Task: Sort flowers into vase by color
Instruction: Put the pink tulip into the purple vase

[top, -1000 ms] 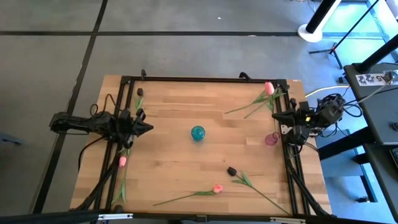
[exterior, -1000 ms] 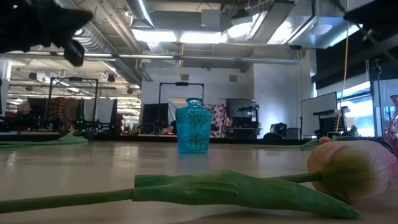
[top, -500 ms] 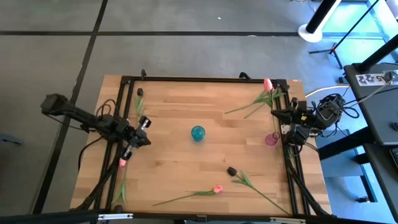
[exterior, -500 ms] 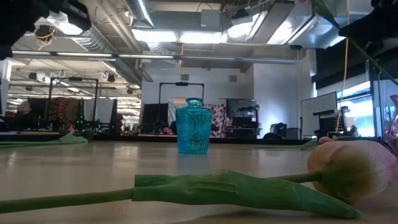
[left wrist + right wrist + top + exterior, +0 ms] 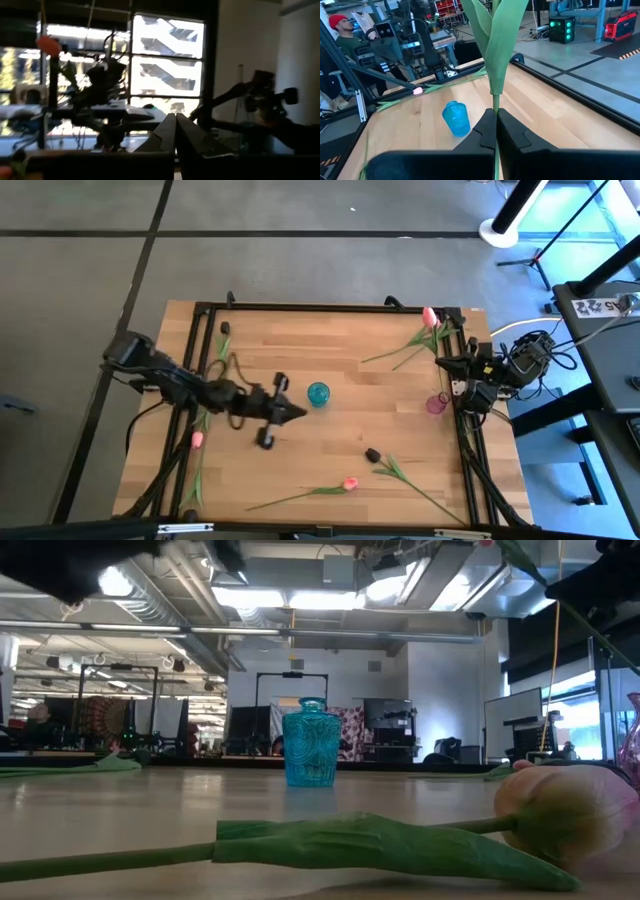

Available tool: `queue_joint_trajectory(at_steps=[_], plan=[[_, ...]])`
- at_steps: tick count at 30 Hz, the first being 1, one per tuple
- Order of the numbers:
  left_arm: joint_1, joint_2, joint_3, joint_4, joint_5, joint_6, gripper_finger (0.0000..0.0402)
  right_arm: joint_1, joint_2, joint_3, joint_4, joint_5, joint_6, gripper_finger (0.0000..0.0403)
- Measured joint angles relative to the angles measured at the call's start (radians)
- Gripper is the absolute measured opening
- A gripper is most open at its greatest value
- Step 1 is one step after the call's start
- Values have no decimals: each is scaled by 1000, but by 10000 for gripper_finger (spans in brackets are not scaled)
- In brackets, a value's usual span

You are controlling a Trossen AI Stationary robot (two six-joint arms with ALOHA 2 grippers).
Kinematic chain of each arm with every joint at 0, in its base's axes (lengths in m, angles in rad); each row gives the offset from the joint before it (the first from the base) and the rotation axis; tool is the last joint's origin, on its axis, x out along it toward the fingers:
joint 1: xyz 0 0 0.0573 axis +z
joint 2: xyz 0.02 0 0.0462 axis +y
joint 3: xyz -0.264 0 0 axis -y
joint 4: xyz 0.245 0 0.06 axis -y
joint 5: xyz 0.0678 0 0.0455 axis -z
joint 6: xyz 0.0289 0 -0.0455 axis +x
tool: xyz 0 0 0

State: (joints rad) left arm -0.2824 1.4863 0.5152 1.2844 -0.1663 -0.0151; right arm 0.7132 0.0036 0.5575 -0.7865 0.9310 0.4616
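Right gripper (image 5: pixel 495 120) clamps a tulip stem (image 5: pixel 495 60) (leaves upright); left gripper (image 5: pixel 297 413) closed, empty, beside blue vase (image 5: pixel 318 393).

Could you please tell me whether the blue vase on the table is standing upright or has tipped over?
Upright. The low view shows the blue vase standing on its base, neck up; from above, its round mouth faces the camera.

No readable text or labels except a white label with black lettering on the desk at right

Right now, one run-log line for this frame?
left gripper: shut, empty, beside blue vase | right gripper: shut on pink tulip stem, at right table edge | pink vase: lower end of held tulip stem inside
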Motion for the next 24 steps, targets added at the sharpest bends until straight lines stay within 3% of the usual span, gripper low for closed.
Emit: queue_joint_trajectory(at_steps=[11, 16, 24], plan=[[107, 139, 118, -12, 17, -61, 1, 0, 14, 0, -2, -42, 6, 1], [126, 189, 173, -8, 71, -62, 1, 0, 14, 0, -3, -40, 6, 1], [145, 383, 399, -10, 107, -54, 1, 0, 14, 0, -3, -33, 5, 1]])
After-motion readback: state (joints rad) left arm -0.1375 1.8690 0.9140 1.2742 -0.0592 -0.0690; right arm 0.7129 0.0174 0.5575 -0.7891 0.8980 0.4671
